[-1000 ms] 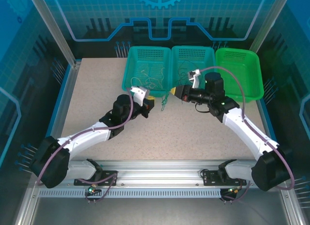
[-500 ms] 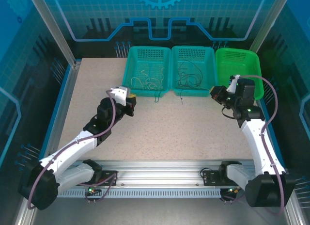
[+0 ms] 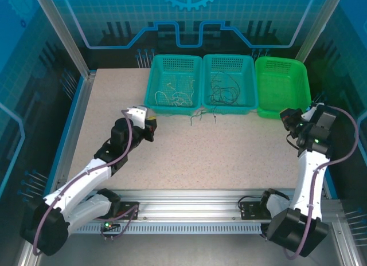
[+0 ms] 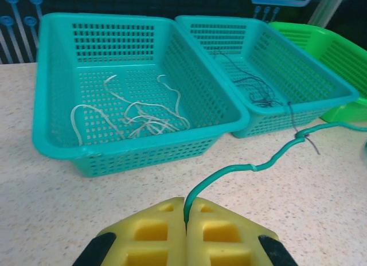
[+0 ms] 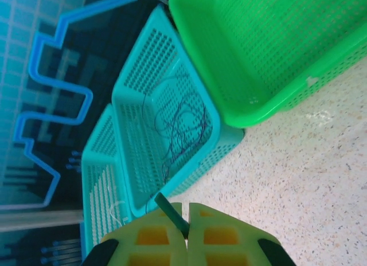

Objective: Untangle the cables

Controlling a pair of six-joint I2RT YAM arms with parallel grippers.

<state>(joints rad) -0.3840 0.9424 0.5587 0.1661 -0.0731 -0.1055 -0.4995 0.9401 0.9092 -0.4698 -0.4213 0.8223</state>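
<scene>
Holding anything, the left gripper (image 4: 185,211)? asks the desk.

Yes, answers the photographer: its yellow pads (image 4: 235,226) are pressed together on one end of a green cable (image 4: 252,166), which snakes away to the right across the speckled table (image 4: 69,208), a short dark strand (image 4: 312,145) passing under it just in front of the middle teal basket (image 4: 269,121).

And the right gripper (image 5: 184,211)?

Pads together too, the photographer says, with a green strand (image 5: 167,207) nipped between them; whether that is the same cable's other end cannot be told. Seen from above, that arm reaches to the table's right edge, near the green basket (image 5: 269,54) and well apart from the left arm.

Where are the other cables? the desk asks.

The whitish cables (image 4: 137,114) lie loose in the left teal basket (image 4: 143,154) and the dark cables (image 4: 258,91) in the middle one, one of them trailing over its front wall. The three baskets stand side by side along the table's far edge, with the green one at the right end.
</scene>
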